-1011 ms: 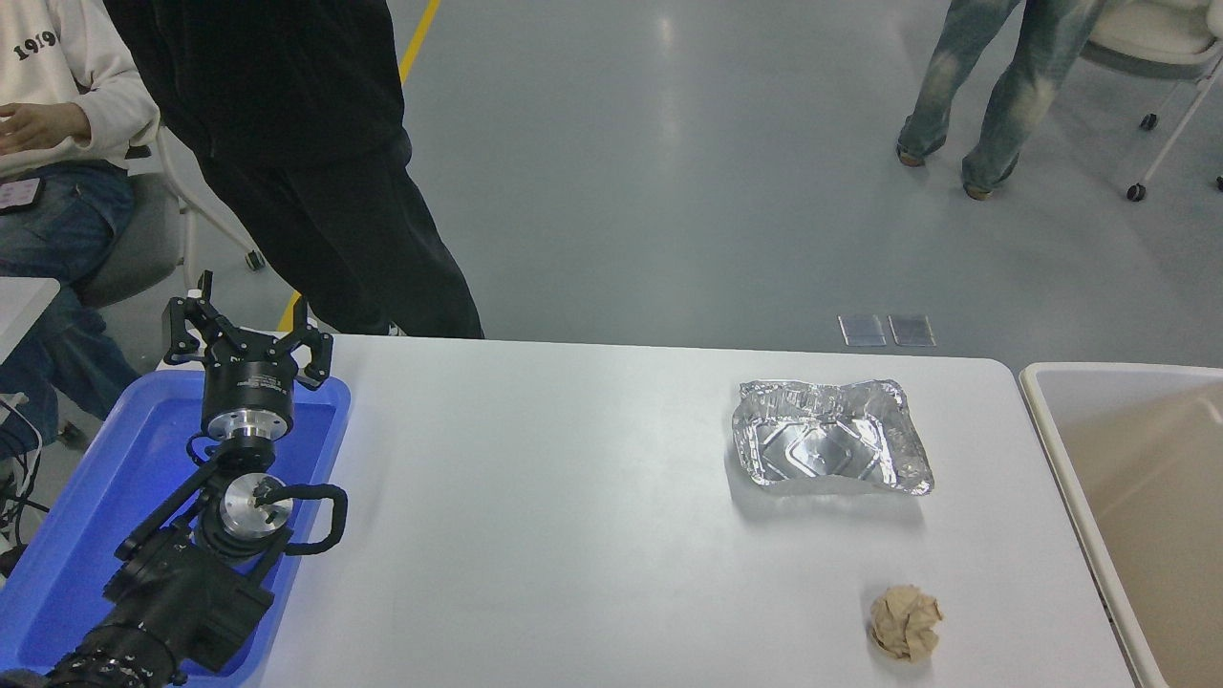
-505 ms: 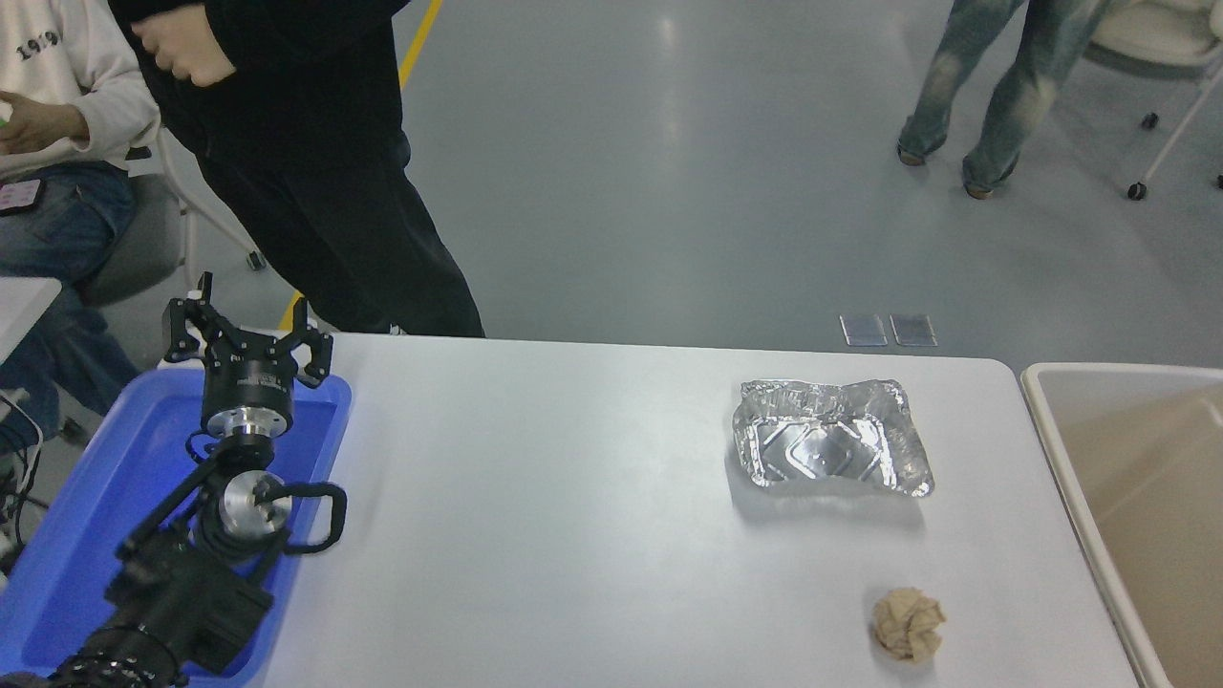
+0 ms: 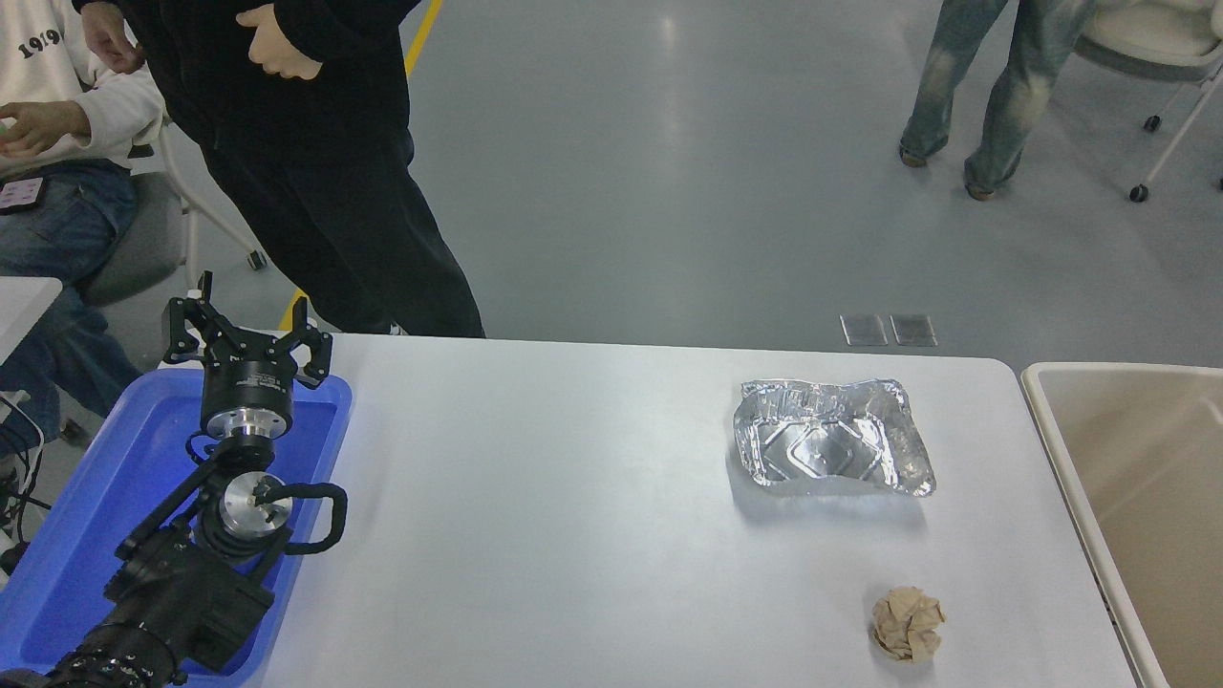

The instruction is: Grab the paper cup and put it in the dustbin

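paper cup isn't visible anywhere on the table (image 3: 592, 535) (maybe already dropped in), so no direction from jaws to judge. dustbin (image 3: 1056, 449) sits at right edge. left gripper (image 3: 246, 330) parked over blue tray (image 3: 86, 516), jaws spread, empty. right arm out of view.

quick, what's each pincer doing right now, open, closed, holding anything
Left pincer: open, holding nothing, parked over the blue tray.
Right pincer: not in view, so its state cannot be told.
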Available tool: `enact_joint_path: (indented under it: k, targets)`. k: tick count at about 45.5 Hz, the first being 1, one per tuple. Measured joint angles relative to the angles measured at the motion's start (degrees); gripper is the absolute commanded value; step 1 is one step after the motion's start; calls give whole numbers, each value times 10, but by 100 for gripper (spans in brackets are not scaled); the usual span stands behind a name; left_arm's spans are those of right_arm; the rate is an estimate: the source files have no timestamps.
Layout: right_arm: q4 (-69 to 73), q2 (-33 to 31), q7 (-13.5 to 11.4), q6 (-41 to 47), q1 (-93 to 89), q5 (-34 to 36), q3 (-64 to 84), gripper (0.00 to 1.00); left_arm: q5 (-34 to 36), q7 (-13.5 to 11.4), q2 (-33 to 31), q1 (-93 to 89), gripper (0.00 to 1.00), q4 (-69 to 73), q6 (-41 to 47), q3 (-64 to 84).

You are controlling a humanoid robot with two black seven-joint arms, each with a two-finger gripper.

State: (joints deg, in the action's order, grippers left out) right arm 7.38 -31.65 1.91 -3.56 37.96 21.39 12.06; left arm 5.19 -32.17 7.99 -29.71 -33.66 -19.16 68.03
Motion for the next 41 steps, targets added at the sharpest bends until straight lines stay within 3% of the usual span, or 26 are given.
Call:
enact_joint_path:
  k: [16, 17, 18, 19, 21, 22, 41]
  targets:
    - [-23, 18, -61, 64, -51, -4, -69, 0, 0, 0, 0, 0, 99, 0, 0, 0]
    - [-23, 19, -63, 65, -51, -4, -70, 11, 0, 0, 0, 0, 99, 0, 0, 0]
    - [-24, 19, -64, 65, -52, -4, -72, 41, 0, 0, 0, 0, 99, 0, 1, 0]
    - [-25, 20, -66, 66, -53, -4, -75, 64, 0, 0, 0, 0, 99, 0, 1, 0]
    - [-26, 22, -72, 67, -55, -4, -82, 82, 0, 0, 0, 0, 99, 0, 1, 0]
    - [-26, 23, -73, 67, -56, -4, -84, 100, 0, 0, 0, 0, 99, 0, 1, 0]
    - [-45, 28, -86, 75, -62, -5, -107, 100, 0, 0, 0, 0, 99, 0, 0, 0]
